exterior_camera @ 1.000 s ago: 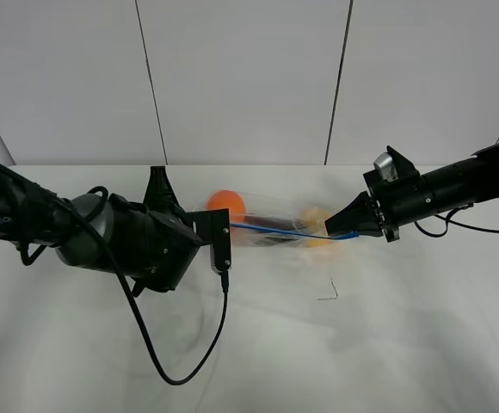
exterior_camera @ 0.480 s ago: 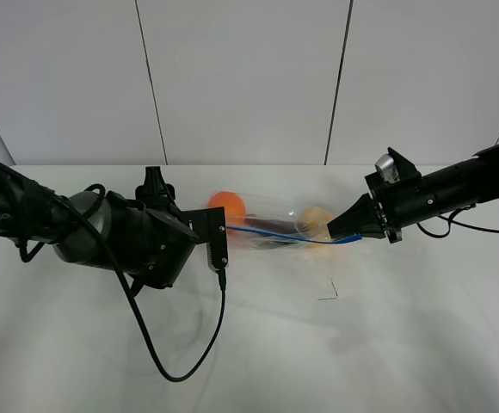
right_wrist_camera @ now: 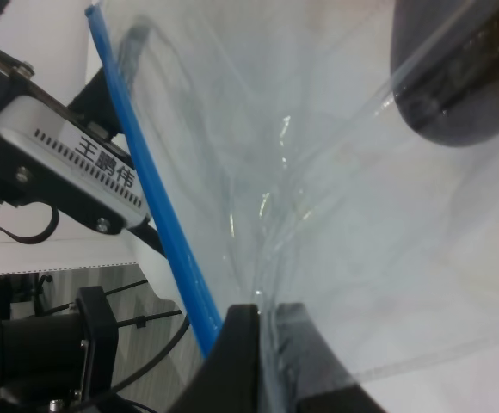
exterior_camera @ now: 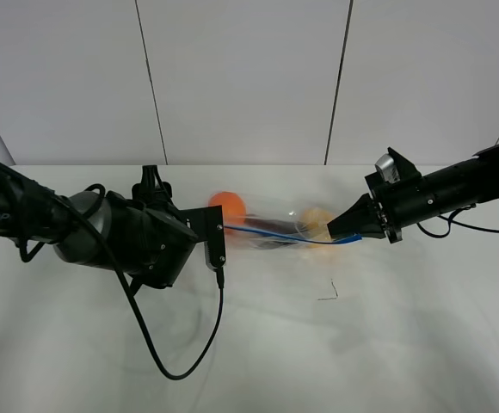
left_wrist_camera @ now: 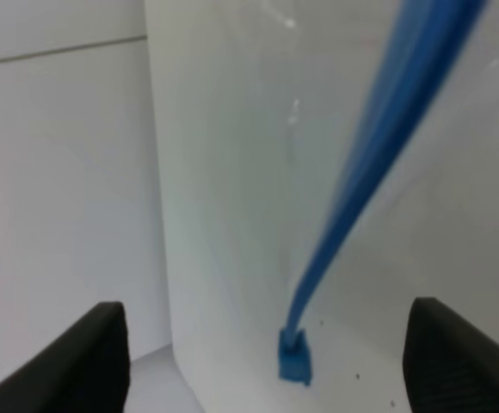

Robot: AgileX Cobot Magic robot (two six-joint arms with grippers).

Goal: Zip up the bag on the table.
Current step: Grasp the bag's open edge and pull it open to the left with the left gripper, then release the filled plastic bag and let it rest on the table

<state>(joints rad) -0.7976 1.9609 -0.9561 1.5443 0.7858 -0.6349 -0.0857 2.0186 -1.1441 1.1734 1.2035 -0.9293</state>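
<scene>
Bag (exterior_camera: 275,222) lies stretched mid-frame over my desk (exterior_camera: 361,344), its blue zipper strip (exterior_camera: 275,234) running left to right. My right tool (exterior_camera: 346,232) is clamped on its right end. My left tool (exterior_camera: 219,234) stands apart either side of the slider (left_wrist_camera: 294,357).

White table (exterior_camera: 378,353) carries a looping black cable (exterior_camera: 175,378).

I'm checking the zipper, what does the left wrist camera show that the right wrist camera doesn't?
Only the left wrist: a small blue slider on the zipper strip, between the wide-apart left jaws. Only the right wrist: the right jaws shut on the clear bag, a dark toy inside, and the left arm. Both: the bag's blue zipper strip.
</scene>
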